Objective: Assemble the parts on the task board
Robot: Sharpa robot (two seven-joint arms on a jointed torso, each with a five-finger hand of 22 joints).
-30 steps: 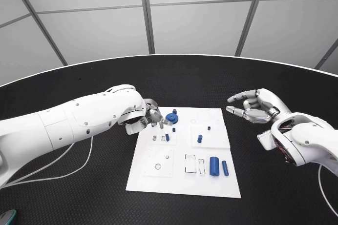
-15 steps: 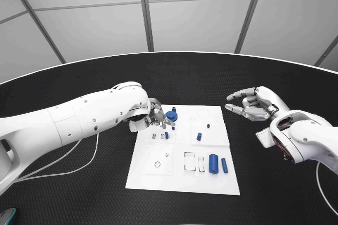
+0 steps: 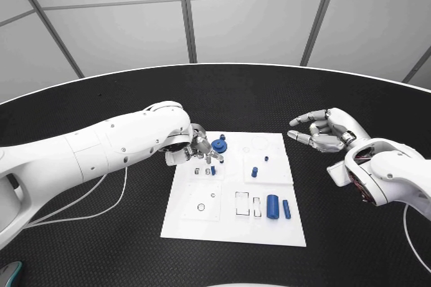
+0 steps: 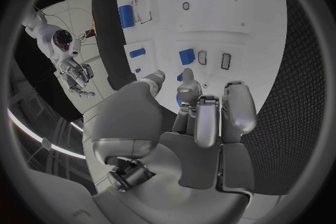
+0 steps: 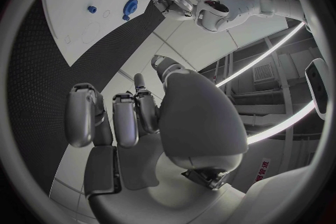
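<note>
The robot's left arm reaches in across the table, its left hand (image 3: 199, 150) turned down with fingers (image 4: 198, 117) bunched together and pointing at the surface. The right hand (image 3: 325, 132) hovers apart on the opposite side, palm facing the left hand, fingers (image 5: 125, 117) loosely curled and spread, holding nothing, on a bent right arm.

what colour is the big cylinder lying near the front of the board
Blue. The cylinder lies on the white task board; the head view shows it best.
</note>
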